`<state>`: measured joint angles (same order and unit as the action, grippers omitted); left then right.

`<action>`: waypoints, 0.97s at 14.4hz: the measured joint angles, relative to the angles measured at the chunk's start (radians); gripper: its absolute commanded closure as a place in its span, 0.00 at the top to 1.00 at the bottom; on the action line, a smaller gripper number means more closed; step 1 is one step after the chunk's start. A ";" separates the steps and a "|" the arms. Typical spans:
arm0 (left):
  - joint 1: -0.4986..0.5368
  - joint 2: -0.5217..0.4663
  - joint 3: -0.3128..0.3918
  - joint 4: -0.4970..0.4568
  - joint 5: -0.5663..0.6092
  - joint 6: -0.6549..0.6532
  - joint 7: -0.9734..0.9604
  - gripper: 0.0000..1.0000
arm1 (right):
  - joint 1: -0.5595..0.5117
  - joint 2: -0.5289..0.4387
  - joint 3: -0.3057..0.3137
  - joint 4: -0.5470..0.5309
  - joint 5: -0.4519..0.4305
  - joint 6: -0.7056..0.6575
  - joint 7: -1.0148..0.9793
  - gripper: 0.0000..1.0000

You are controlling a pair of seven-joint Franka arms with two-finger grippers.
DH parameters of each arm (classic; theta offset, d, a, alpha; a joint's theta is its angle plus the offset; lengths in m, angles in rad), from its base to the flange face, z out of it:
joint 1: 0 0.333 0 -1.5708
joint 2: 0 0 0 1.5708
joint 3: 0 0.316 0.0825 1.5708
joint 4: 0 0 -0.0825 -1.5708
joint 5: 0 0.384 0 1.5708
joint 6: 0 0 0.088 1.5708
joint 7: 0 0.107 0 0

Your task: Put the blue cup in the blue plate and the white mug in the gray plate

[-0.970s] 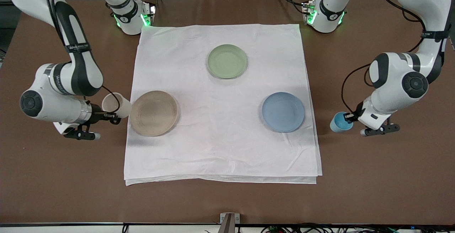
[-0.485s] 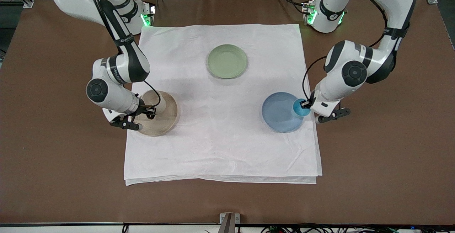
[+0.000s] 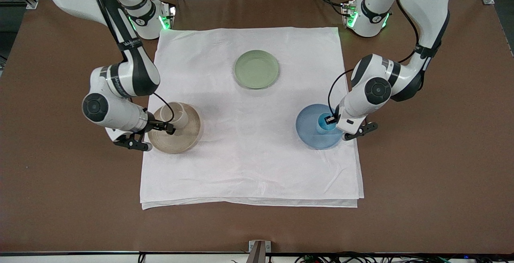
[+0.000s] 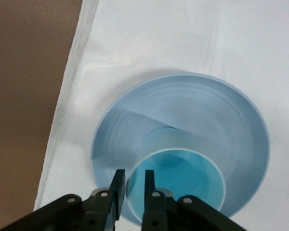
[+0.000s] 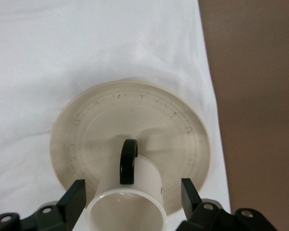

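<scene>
The blue cup (image 3: 323, 125) stands upright on the blue plate (image 3: 308, 132), toward the plate's edge at the left arm's end. My left gripper (image 3: 330, 119) straddles the cup's rim, one finger inside and one outside, slightly apart from the wall. In the left wrist view the cup (image 4: 183, 178) sits on the plate (image 4: 183, 106) with my gripper (image 4: 134, 175) at its rim. The white mug (image 3: 173, 115) stands on the gray plate (image 3: 182, 140). My right gripper (image 3: 168, 127) is open on either side of the mug (image 5: 135, 192), clear of it, above the plate (image 5: 96, 125).
A sage-green plate (image 3: 256, 69) lies on the white cloth (image 3: 249, 166), farther from the front camera than the other two plates and between them. The cloth covers the middle of the brown table (image 3: 60, 198).
Both arms carried their cups from beside the cloth onto the plates and set them down. The right gripper has let go of the mug, and the left fingers have eased off the blue cup's rim.
</scene>
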<state>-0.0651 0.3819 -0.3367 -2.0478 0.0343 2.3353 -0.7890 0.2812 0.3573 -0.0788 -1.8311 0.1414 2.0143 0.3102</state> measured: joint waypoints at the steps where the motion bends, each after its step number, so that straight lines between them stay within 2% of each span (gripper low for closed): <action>1: 0.004 -0.005 0.002 0.011 0.000 -0.001 0.000 1.00 | -0.012 -0.012 -0.005 0.074 -0.026 -0.097 -0.026 1.00; 3: 0.024 -0.039 0.004 0.052 0.000 -0.033 0.005 1.00 | -0.052 -0.040 -0.010 0.207 -0.056 -0.270 -0.114 1.00; 5: 0.054 -0.092 0.006 0.138 0.001 -0.142 0.041 1.00 | -0.108 -0.072 -0.013 0.277 -0.079 -0.381 -0.220 1.00; 10: 0.158 -0.163 0.013 0.457 0.001 -0.525 0.245 1.00 | -0.214 -0.151 -0.015 0.310 -0.097 -0.497 -0.319 1.00; 12: 0.207 -0.171 0.014 0.545 0.001 -0.605 0.359 1.00 | -0.218 -0.155 -0.015 0.377 -0.102 -0.561 -0.319 1.00; 14: 0.251 -0.188 0.014 0.580 0.001 -0.647 0.470 1.00 | -0.225 -0.156 -0.015 0.445 -0.103 -0.598 -0.318 1.00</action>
<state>0.1856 0.1937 -0.3229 -1.4676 0.0354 1.6886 -0.3185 0.0563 0.2012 -0.0942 -1.3865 0.0384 1.4165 -0.0082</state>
